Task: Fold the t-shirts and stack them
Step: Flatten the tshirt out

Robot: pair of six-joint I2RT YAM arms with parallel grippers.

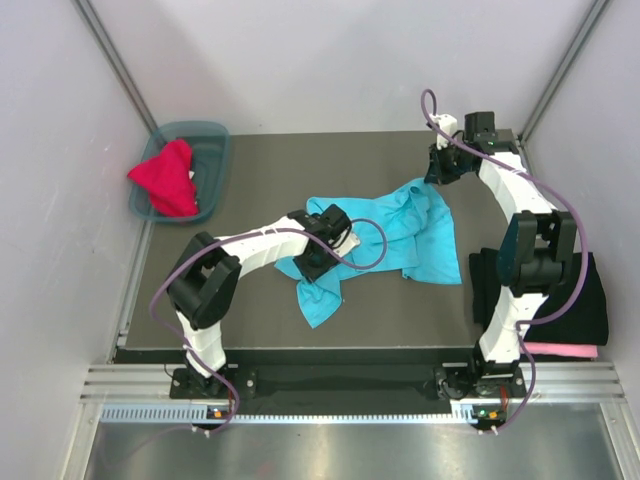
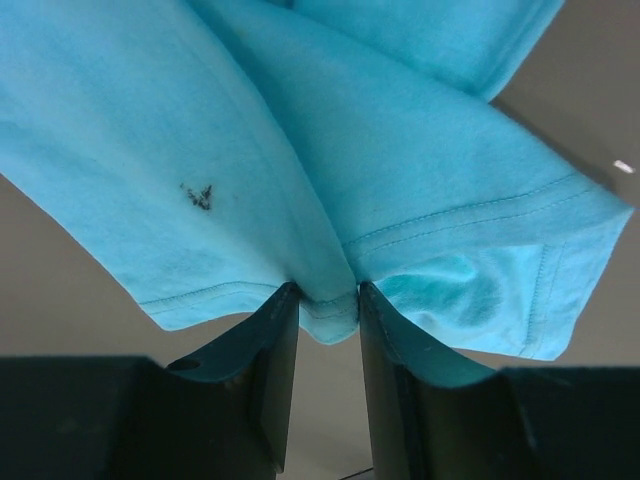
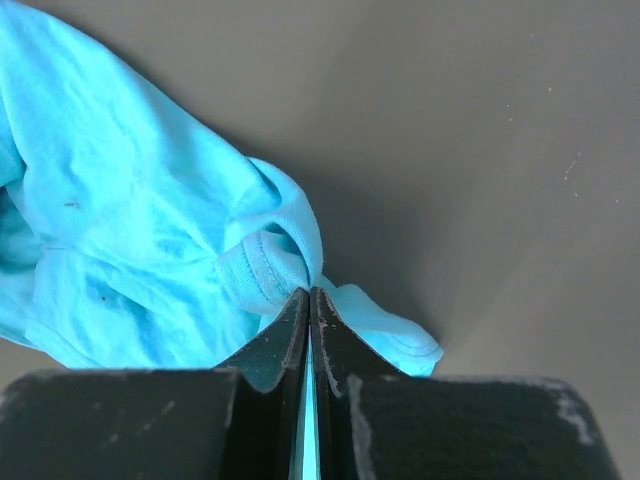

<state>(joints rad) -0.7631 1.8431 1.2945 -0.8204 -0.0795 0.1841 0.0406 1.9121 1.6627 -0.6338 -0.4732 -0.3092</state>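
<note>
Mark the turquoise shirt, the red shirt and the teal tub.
turquoise shirt (image 1: 420, 225), top view, spread middle
red shirt (image 1: 168, 180), top view, bunched middle
teal tub (image 1: 218, 165), top view, right wall

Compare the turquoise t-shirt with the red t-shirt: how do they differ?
The turquoise t-shirt lies loosely spread on the table; the red t-shirt sits bunched in the tub. The right hand pinches the turquoise t-shirt, and the left hand is still part open around a fold of it; no hand touches the red t-shirt. Both are unfolded.

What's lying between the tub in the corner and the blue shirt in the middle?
Nothing: the top view shows only bare dark table between the tub and the turquoise shirt.
</note>
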